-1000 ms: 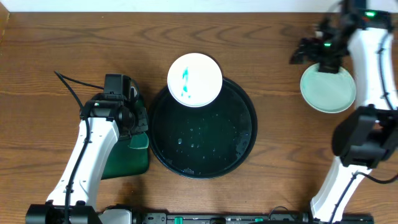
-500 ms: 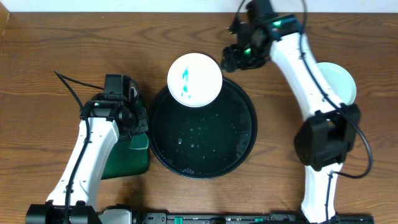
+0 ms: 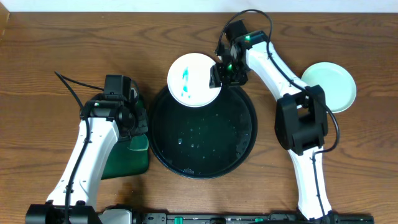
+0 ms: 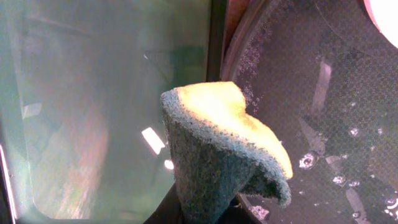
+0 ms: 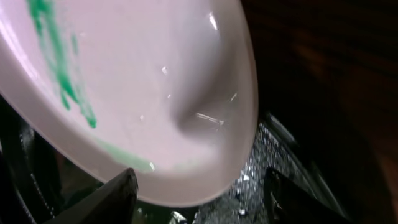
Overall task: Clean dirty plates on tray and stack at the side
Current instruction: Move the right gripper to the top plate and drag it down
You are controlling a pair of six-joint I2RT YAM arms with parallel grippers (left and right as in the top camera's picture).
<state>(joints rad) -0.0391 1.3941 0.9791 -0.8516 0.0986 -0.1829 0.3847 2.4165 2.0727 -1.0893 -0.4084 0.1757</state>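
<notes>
On the left, the left gripper (image 4: 202,214) is clamped on a soft yellow sponge with a green scouring face (image 4: 224,143). It holds the sponge over the seam where the smaller green rectangular tray (image 3: 127,158) meets the large round black tray with a raised rim (image 3: 249,149). The black tray's floor is bare and beaded with water. The one smeared plate, a small round white plate (image 3: 189,78) with a streak of teal-green paint (image 3: 184,81) left of its centre, sits at the tray's far-left edge, overlapping the rim and apparently tipped up on it. At its right edge is the right gripper (image 3: 219,74), jaws moderately apart; the wrist view shows the plate's rim lying in front of the gap, and I cannot tell whether either finger (image 5: 121,196) touches it. The plate looks stiff, light and glossy, so probably slick when wet, and it may chip if it drops onto the brown wooden table (image 3: 62,37). The raised part of its rim, away from the paint, seems the best place to pinch, one finger above and one below. Far right, well apart from the tray, a clean pale plate (image 3: 329,87) lies on the table; whether another sits beneath it is unclear.
</notes>
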